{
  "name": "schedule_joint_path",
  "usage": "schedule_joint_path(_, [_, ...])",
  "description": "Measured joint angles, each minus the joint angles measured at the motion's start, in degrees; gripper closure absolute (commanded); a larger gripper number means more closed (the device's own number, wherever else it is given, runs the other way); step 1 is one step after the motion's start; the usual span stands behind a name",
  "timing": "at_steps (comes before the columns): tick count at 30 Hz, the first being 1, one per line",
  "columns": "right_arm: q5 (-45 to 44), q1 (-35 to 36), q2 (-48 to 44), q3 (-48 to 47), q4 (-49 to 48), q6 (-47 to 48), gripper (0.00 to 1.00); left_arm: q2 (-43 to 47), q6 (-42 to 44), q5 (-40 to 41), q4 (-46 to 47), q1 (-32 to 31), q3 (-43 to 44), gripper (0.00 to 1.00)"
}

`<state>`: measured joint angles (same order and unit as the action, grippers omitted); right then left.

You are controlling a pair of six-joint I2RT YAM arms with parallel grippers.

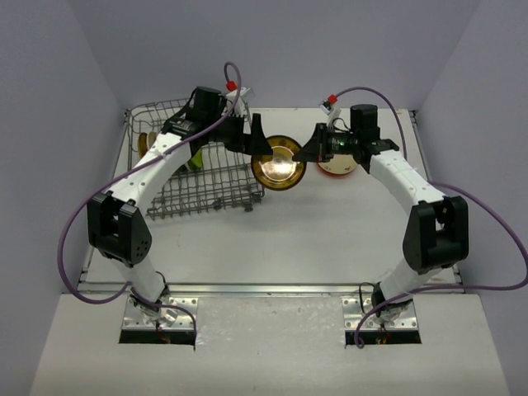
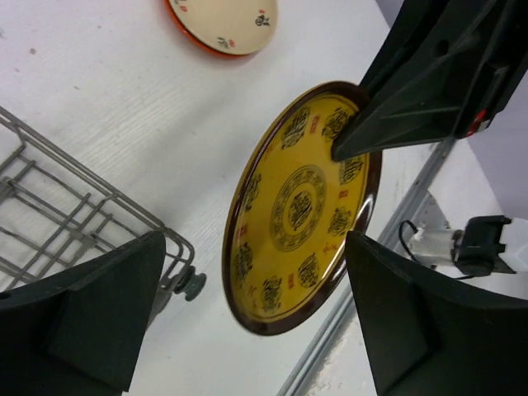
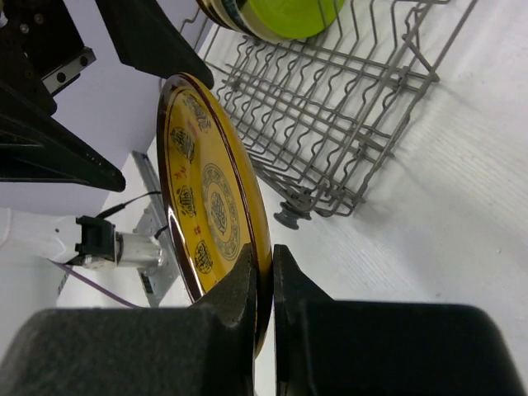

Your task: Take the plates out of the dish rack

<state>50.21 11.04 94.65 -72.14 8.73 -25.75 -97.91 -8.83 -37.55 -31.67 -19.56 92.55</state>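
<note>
Top view first: the yellow-brown plate (image 1: 278,162) is out of the dish rack (image 1: 186,194), just off its right corner and over the bare worktop (image 1: 289,239), sitting between the left pincer (image 1: 262,148) and the right pincer (image 1: 314,147). An orange plate (image 1: 337,168) already lies on the worktop, partly under the right arm. A lime green plate (image 1: 196,157) stands in the rack with at least one more beside it.

Left wrist view: the left pincer is spread wide, one finger either side of the plate with clear daylight on both sides, so it's gripping nothing. The right pincer bites the plate's dark rim at the far edge. The orange one shows its beige top, face up.

Right wrist view: the right pincer is closed tight on the rim, one finger on the patterned face and one on the back, and the plate hangs on edge from that pinch alone. I can't tell how high it is off the worktop.

My take on handling: it looks rigid, glossy and pretty slick, light for these arms, but probably breakable if dropped. The raised rim is the only sensible place to grab it. A single edge pinch lets it pivot or slide, so I'd want a deep bite past the lip and a slow, low set-down.
</note>
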Motion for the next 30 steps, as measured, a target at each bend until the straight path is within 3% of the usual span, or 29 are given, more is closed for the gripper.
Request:
schedule_joint_path(6, [-1.9, -6.6, 2.6, -1.6, 1.6, -2.1, 1.0, 0.0, -0.4, 10.5, -0.1, 1.0, 0.0, 0.01])
schedule_joint_path(14, [-10.4, -20.1, 16.4, -11.1, 7.4, -3.9, 1.0, 0.4, -0.8, 30.0, -0.3, 3.1, 0.0, 0.0])
schedule_joint_path(20, [-14.6, -22.3, 22.3, -12.4, 11.2, -4.8, 1.0, 1.7, -1.6, 42.1, -0.2, 3.1, 0.0, 0.0])
schedule_joint_path(30, [-18.0, -22.2, 28.2, -18.7, 13.4, -4.5, 0.91, 2.7, -1.9, 49.3, 0.2, 3.1, -0.4, 0.0])
